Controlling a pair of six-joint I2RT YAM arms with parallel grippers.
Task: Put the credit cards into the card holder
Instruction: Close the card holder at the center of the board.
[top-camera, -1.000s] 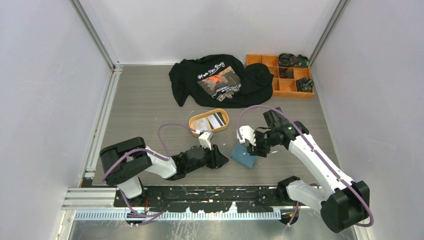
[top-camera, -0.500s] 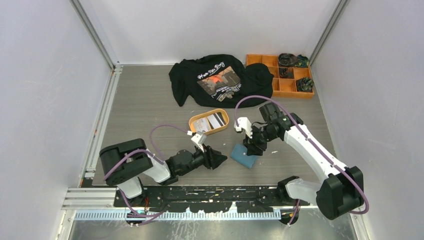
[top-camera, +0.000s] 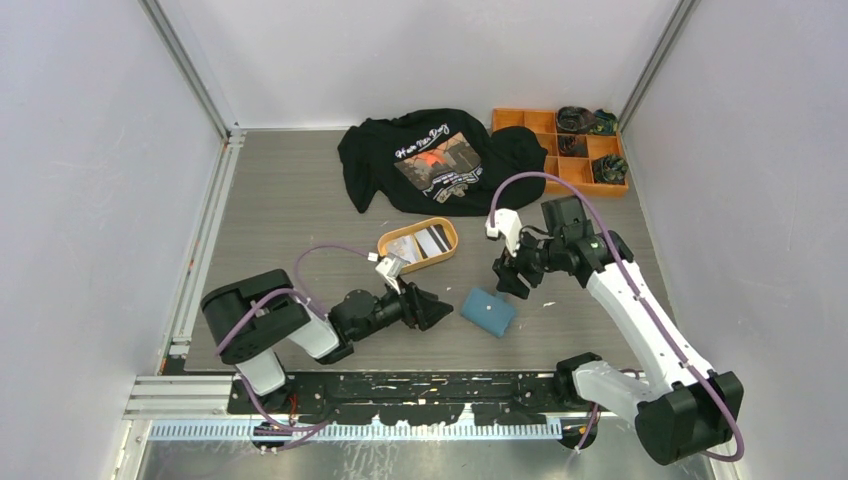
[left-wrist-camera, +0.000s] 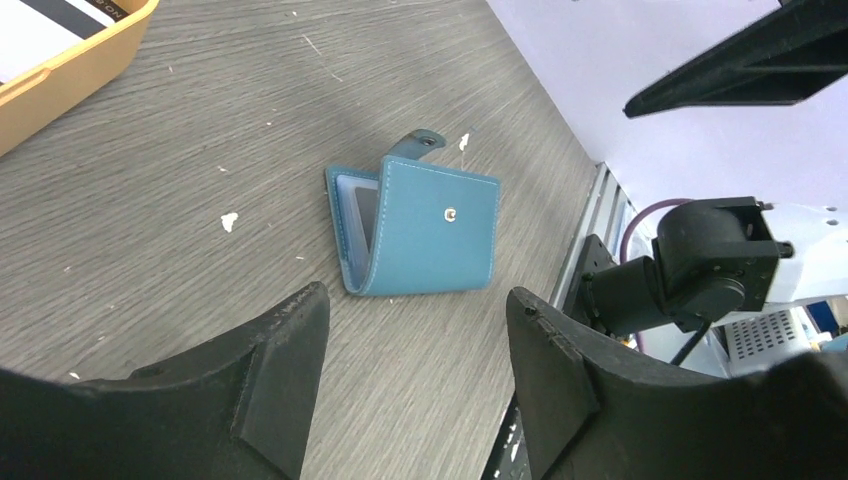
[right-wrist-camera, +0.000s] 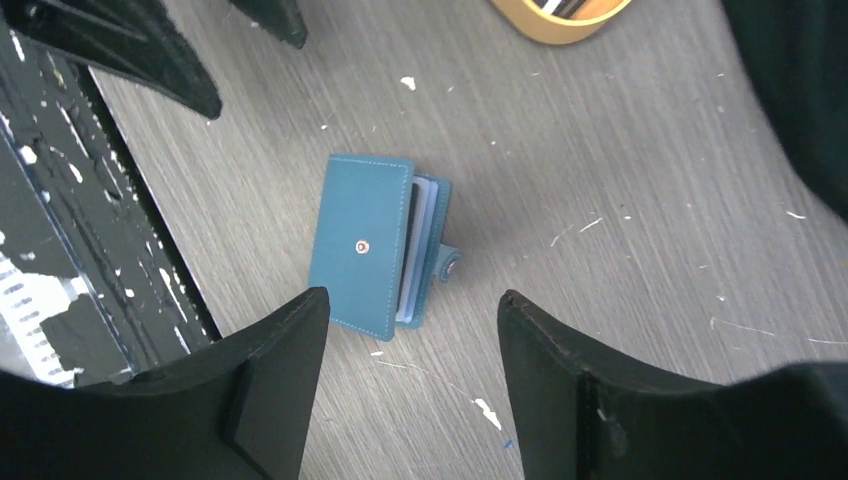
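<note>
The teal card holder lies folded on the table between both grippers, its snap tab undone and its flaps slightly ajar. The credit cards, one white and one dark-striped, lie in the orange oval tray. My left gripper is low over the table just left of the holder, open and empty. My right gripper hangs above the holder's far right side, open with nothing between its fingers.
A black printed T-shirt lies at the back. An orange compartment box with dark items stands at the back right. The tray's wall shows at the left wrist view's top left. The table's front rail runs close to the holder.
Both grippers have opened and drawn off the card holder, the right one rising and moving back, the left one rising. The holder now lies free.
</note>
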